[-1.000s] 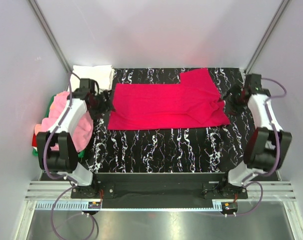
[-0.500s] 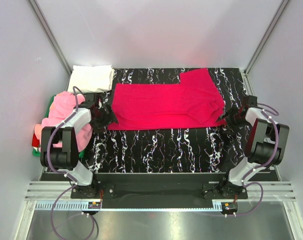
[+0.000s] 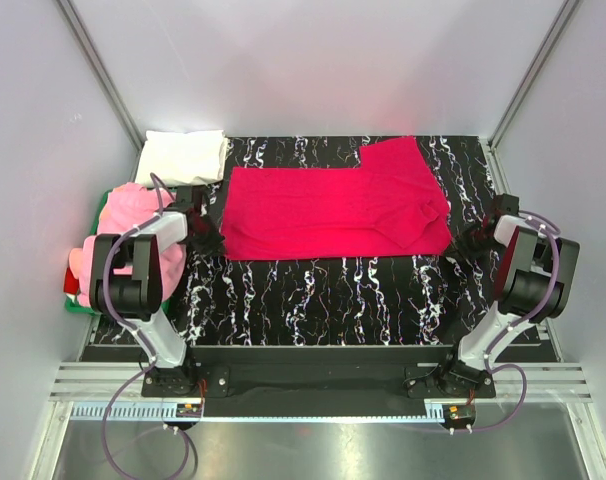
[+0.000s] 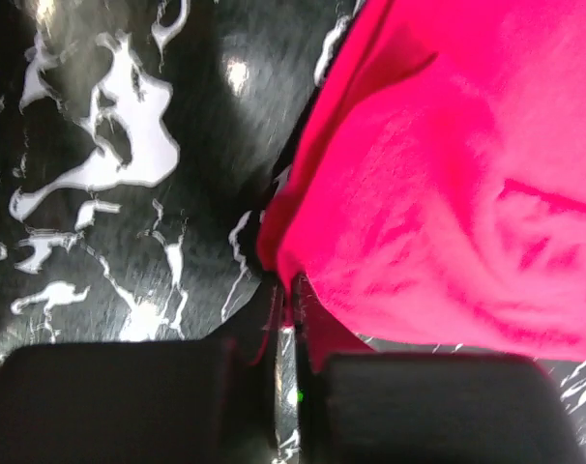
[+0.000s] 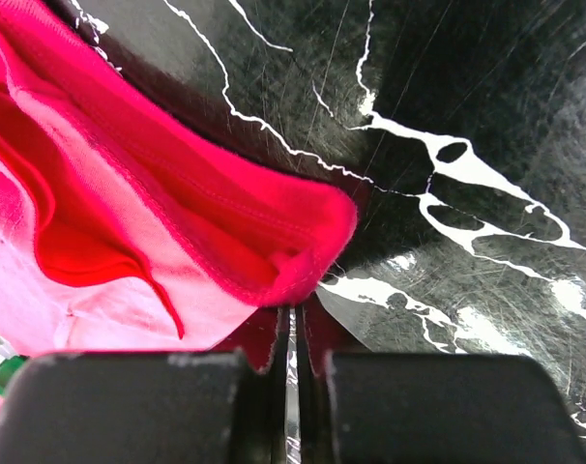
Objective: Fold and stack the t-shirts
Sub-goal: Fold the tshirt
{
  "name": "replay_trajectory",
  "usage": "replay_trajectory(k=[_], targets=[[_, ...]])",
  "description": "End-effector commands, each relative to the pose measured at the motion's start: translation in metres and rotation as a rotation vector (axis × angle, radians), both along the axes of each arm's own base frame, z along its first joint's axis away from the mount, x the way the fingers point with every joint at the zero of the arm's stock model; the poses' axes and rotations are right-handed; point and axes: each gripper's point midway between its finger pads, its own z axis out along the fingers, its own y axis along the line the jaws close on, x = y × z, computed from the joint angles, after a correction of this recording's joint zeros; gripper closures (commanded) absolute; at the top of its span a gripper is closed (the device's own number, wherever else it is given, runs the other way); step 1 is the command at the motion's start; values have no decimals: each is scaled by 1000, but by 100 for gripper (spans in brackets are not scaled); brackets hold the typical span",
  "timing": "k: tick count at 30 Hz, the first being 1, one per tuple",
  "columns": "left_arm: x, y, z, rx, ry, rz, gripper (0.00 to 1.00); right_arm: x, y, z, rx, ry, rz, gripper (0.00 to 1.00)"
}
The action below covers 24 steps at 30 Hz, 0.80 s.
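Crouching low, your left pincer [image 3: 205,238] at 9 o'clock and right pincer [image 3: 470,238] at 3 o'clock each clamp a near corner of the red shirt [image 3: 333,210], flat on the tabletop [image 3: 323,300]; marble shows toward 6 o'clock.

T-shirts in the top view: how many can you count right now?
3: the red t-shirt spread flat in the centre; the white t-shirt folded at far left; the pink t-shirt bunched on the left side, nearer. More may be hidden beneath it.
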Motion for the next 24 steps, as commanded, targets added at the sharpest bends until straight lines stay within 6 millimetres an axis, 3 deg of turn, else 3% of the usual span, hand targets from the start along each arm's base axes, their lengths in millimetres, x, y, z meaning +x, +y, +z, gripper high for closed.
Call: replay_trajectory(k=[1, 5, 10, 14, 21, 24], targets=[[11, 0, 1, 9, -17, -13, 100, 3, -6, 5, -36, -14, 11, 100], [3, 3, 22, 24, -49, -10, 100, -12, -12, 22, -57, 10, -24, 100], [-27, 4, 47, 23, -76, -1, 100, -40, -22, 38, -96, 38, -73, 100], [-53, -1, 53, -15, -93, 15, 100, -64, -24, 48, -122, 45, -145, 100], [-99, -9, 50, -73, -80, 20, 99, -100, -20, 40, -114, 102, -234, 100], [-116, -15, 51, -110, -74, 10, 87, -113, -24, 39, -131, 113, -285, 100]])
